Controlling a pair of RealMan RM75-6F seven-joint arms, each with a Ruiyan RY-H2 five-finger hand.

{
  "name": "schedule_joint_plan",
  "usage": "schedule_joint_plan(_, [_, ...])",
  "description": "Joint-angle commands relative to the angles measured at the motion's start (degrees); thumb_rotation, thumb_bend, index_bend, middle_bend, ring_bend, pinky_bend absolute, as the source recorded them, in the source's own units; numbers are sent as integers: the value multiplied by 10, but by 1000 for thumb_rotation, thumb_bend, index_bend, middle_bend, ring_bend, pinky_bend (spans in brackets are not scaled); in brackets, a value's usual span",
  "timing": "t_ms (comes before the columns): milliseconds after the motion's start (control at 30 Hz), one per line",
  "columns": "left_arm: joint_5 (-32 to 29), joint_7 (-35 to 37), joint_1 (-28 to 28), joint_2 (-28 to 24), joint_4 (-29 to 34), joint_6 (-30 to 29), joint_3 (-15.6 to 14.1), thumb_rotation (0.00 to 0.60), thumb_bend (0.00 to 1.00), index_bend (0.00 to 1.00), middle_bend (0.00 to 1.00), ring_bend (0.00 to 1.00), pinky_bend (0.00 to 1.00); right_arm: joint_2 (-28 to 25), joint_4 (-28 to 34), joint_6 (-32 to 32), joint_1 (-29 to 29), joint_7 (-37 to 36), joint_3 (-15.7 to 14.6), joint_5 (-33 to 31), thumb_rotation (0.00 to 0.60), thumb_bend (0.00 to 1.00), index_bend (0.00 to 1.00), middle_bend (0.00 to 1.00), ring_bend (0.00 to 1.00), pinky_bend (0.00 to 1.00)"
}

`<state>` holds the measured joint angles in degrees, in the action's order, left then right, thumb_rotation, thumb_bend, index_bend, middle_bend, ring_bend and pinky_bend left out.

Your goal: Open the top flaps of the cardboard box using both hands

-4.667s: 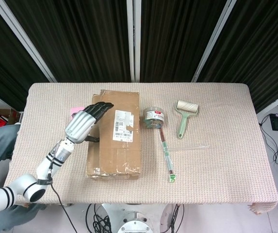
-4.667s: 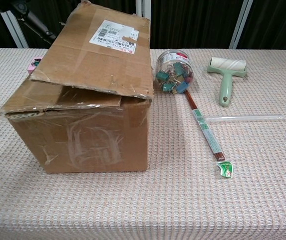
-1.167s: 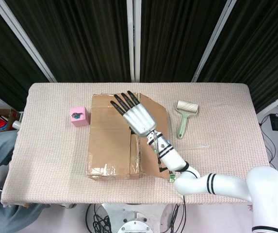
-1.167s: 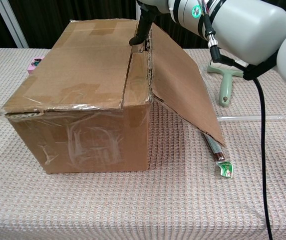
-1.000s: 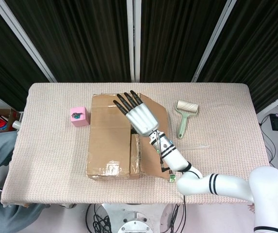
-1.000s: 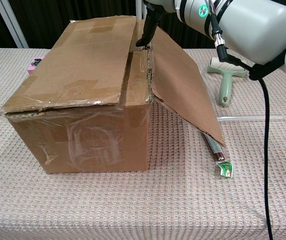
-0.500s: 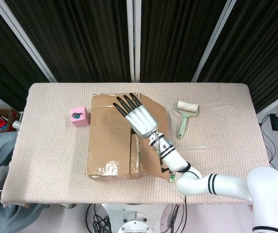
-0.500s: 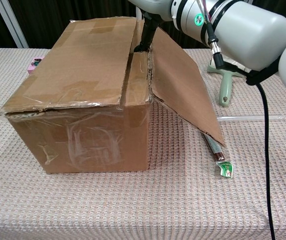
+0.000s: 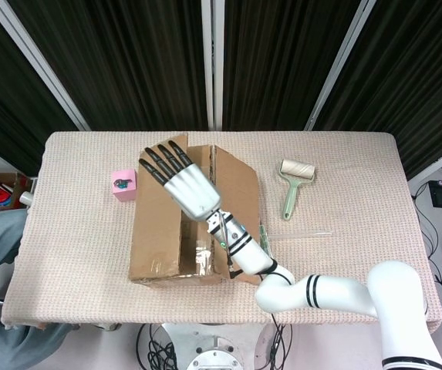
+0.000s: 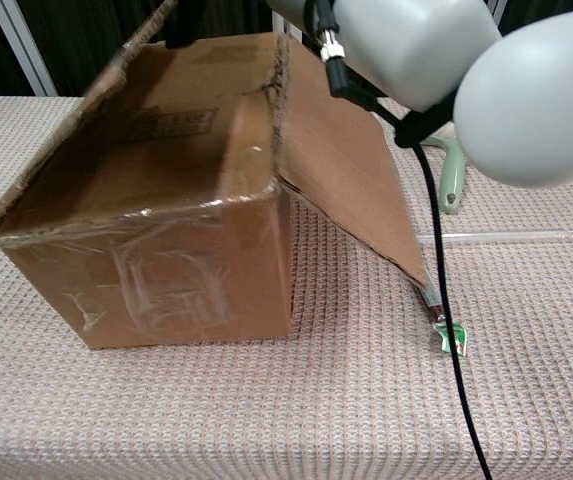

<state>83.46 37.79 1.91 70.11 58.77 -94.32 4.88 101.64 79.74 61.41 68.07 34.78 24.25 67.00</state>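
The cardboard box (image 9: 163,247) stands left of the table's middle. Its right top flap (image 9: 237,185) is folded out and slopes down to the table, also seen in the chest view as the right flap (image 10: 346,170). The left top flap (image 10: 86,120) is raised and blurred in the chest view. My right hand (image 9: 180,183) hovers over the box top with fingers spread, pointing to the far left, touching the raised flap and holding nothing. Its fingertips (image 10: 181,22) show at the chest view's top edge. My left hand is out of both views.
A pink cube (image 9: 123,184) sits left of the box. Right of it lie a lint roller (image 9: 292,185), a clear rod (image 9: 301,233) and a thin stick with a green end (image 10: 449,338). My right forearm (image 10: 416,50) fills the chest view's upper right.
My right hand has swept left across the box top, and the left flap has come up with it. The box has shifted slightly to the left.
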Motion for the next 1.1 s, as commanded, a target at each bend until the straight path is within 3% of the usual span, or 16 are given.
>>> schedule_joint_plan(33, [-2, 4, 2, 1, -3, 0, 2, 600, 0, 30, 54, 94, 210, 17, 0, 3, 29, 20, 24, 0, 600, 0, 0, 0, 0, 0])
schedule_joint_plan(267, [-4, 11, 5, 3, -8, -1, 7, 600, 0, 30, 54, 94, 210, 82, -57, -4, 113, 72, 58, -10, 600, 0, 0, 0, 0, 0])
schedule_joint_plan(567, [-11, 23, 9, 2, -12, 4, 13, 600, 0, 30, 54, 94, 210, 202, -222, 10, 221, -2, 104, 11, 600, 0, 0, 0, 0, 0])
schedule_joint_plan(700, [-12, 30, 11, -1, -15, 6, 14, 600, 0, 30, 54, 94, 210, 213, -238, 12, 227, -12, 101, 11, 600, 0, 0, 0, 0, 0])
schedule_joint_plan(933, [-12, 43, 12, -4, -15, 9, 16, 600, 0, 30, 54, 94, 210, 149, -144, 32, 166, -6, 82, 11, 600, 57, 0, 0, 0, 0])
schedule_joint_plan(1100, [-6, 40, 10, -2, -8, 5, 17, 600, 0, 31, 54, 94, 210, 63, -20, 2, 101, 73, 86, -95, 600, 133, 0, 0, 0, 0])
